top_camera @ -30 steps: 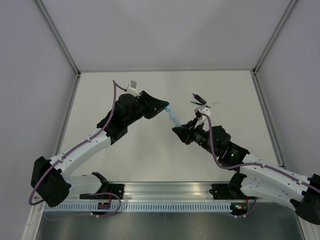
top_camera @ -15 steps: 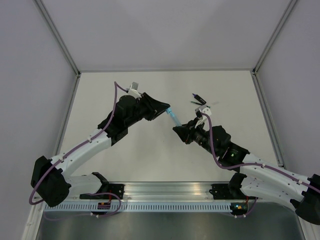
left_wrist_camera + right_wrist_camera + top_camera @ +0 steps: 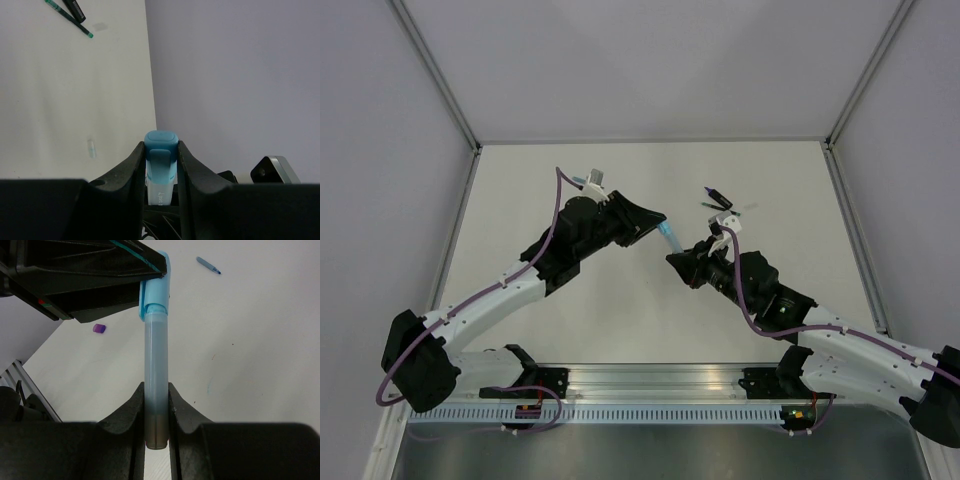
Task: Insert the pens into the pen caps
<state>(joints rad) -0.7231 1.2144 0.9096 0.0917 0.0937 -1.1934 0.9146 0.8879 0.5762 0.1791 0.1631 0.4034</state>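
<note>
Above the table's middle, my two grippers meet tip to tip. My left gripper point(image 3: 161, 148) is shut on a pale-blue pen cap point(image 3: 160, 159). My right gripper point(image 3: 156, 390) is shut on the barrel of the stubby pale-blue highlighter point(image 3: 155, 365), which points away from it. The cap point(image 3: 154, 294) sits over the highlighter's far end, and the left gripper point(image 3: 90, 277) holds it there. From above, only a short length of highlighter point(image 3: 670, 238) shows between the left gripper point(image 3: 658, 217) and the right gripper point(image 3: 678, 257). A purple cap point(image 3: 99, 328) lies on the table.
A thin dark pen point(image 3: 715, 193) and a thin pen point(image 3: 732, 209) lie close together on the table behind the right gripper. The right wrist view shows a thin blue pen point(image 3: 208, 265). A small clear piece point(image 3: 91, 148) lies by the table's edge. Walls enclose three sides.
My left gripper has moved right toward the right gripper, and less of the highlighter shows between them. The right arm has barely moved.
</note>
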